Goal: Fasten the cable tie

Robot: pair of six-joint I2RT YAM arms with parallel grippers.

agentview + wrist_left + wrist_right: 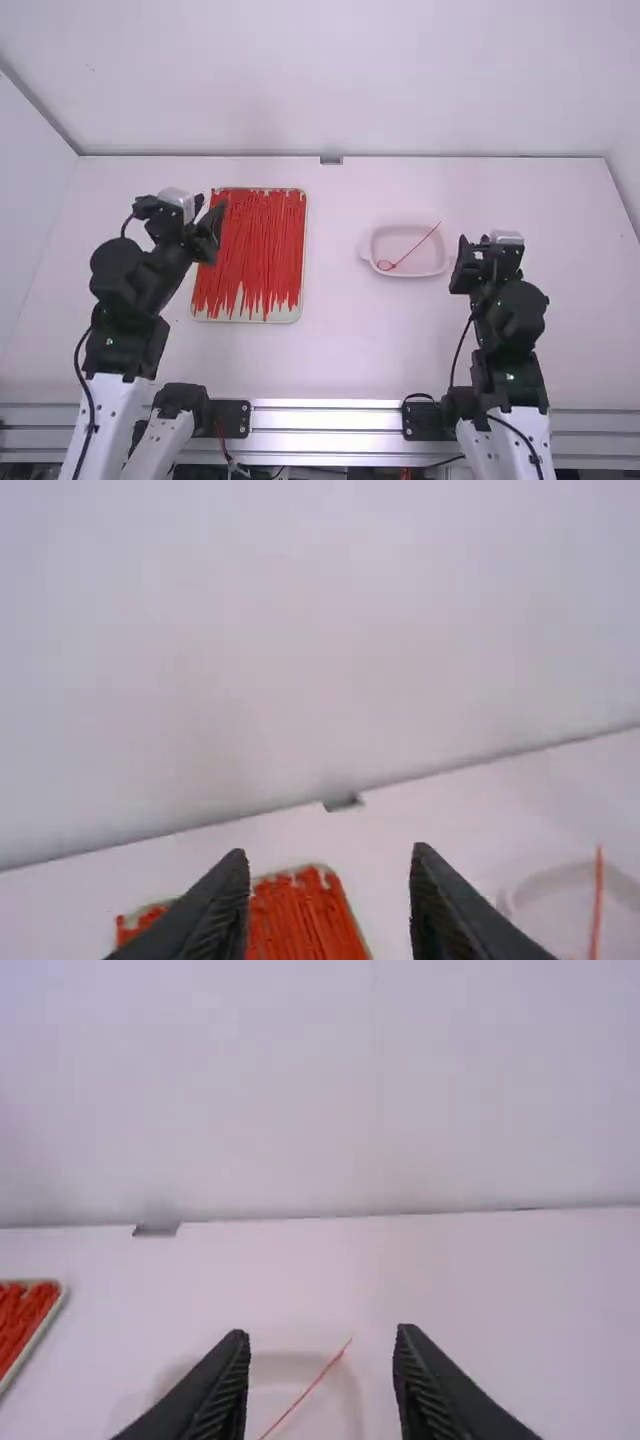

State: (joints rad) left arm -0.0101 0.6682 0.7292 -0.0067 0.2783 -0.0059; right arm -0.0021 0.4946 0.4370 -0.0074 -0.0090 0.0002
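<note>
A single red cable tie (408,249), one end curled into a loop, lies in the white dish (375,236) on the desk (340,335), apart from the tray (250,319) heaped with red ties (250,255). The left end effector (212,228) is at the tray's left edge and the right end effector (460,264) just beside the dish, both partly open and holding nothing. In the wrist views the dish is a faint blur, and the tie and tray are cut off at the edges.

The black two-finger left gripper (210,228) hangs above the left half of the white table (340,340), fingers spread apart. The black two-finger right gripper (462,268) hangs above its right half, likewise spread.
</note>
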